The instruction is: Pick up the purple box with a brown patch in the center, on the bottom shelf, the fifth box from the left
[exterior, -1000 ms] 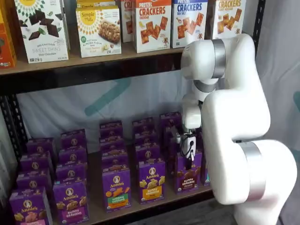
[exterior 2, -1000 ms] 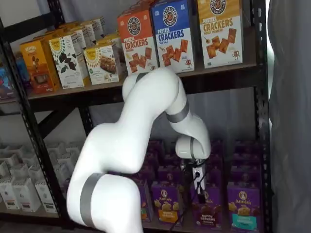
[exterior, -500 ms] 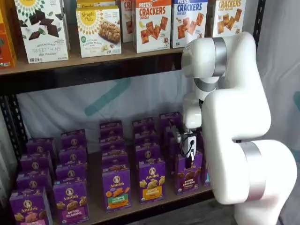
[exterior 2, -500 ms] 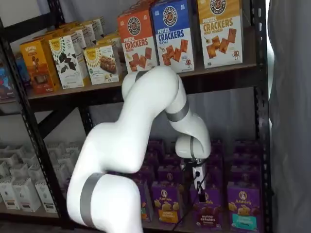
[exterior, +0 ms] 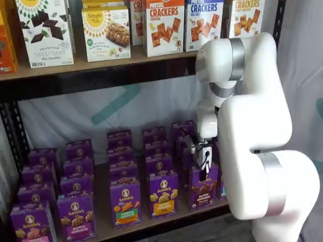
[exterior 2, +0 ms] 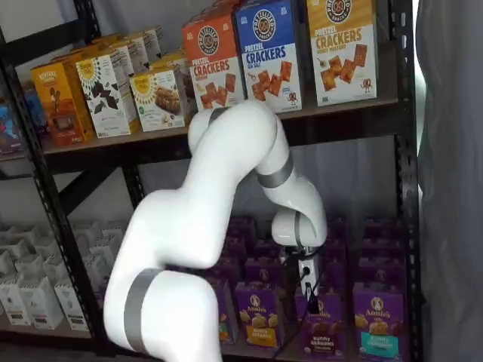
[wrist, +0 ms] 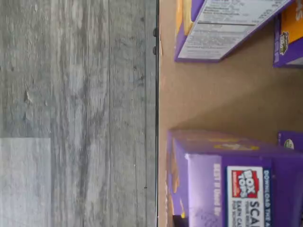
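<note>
One relation governed the coming move: the purple box point(exterior: 203, 185) stood upright at the front edge of the bottom shelf point(exterior: 141, 222), its long axis vertical, and the gripper point(exterior: 204, 167) sat directly above its top edge, reaching down from the arm's wrist. In both shelf views the black fingers met the upper part of that carton, the one with brown bunny crackers and a dark band on its face point(exterior 2: 322, 326), so the box lay straight below and between the jaws rather than off to either side. The jaws had drawn in, and judging by where the fingers ended they appeared clamped on the carton's top, though the contact itself was too small to make out clearly. A carton with a yellow-orange band point(exterior: 163, 194) stood just beside it, with a clear gap between them. The lift therefore probably needed to go straight up along the box's long axis, clear of that neighbour.
</note>
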